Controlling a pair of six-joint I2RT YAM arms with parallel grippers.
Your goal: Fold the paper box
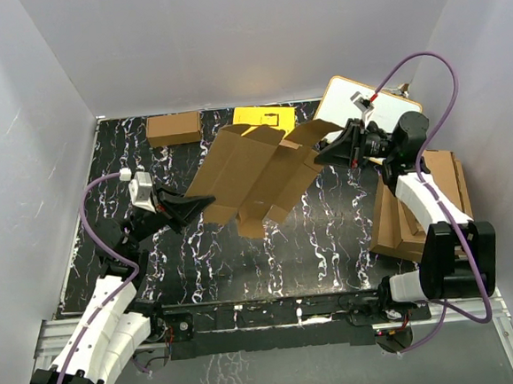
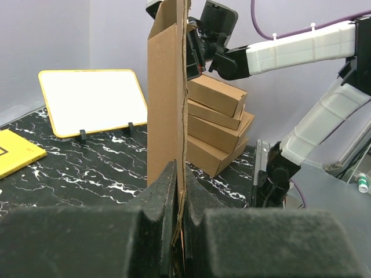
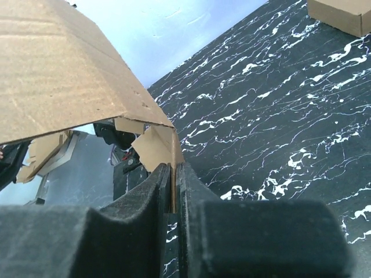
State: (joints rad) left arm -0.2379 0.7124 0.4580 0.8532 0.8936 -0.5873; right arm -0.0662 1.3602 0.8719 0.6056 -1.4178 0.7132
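The paper box [image 1: 255, 170] is held up off the black surface [image 1: 199, 250]. It is on the near side of the yellow sheet [image 1: 264, 118], the side where the arms are. Seen from above, the far edge of the box covers a bit of the yellow sheet. The box is opened out, with flaps sticking out at both ends.

The left gripper [image 1: 209, 198] is to the left of the yellow sheet and closer to the arms. Its fingers are pressed together on the left edge of the box, and the thin cardboard is pinched between them. In the left wrist view the box stands straight up out of this gripper like a tall wall.

The right gripper [image 1: 319, 157] is to the right of the yellow sheet and a little nearer the arms. It is slightly open around a flap at the right end of the box. In the right wrist view the small flap goes down into the thin gap between the fingers, and the rest of the box spreads out above.

So the box hangs between the two grippers. I cannot tell if its lowest flap touches the surface.

A smaller brown carton [image 1: 173, 127] lies left of the yellow sheet. A white board [image 1: 365, 103] leans to the right of it. A pile of brown cardboard [image 1: 418, 210] sits farther right and nearer the arms.
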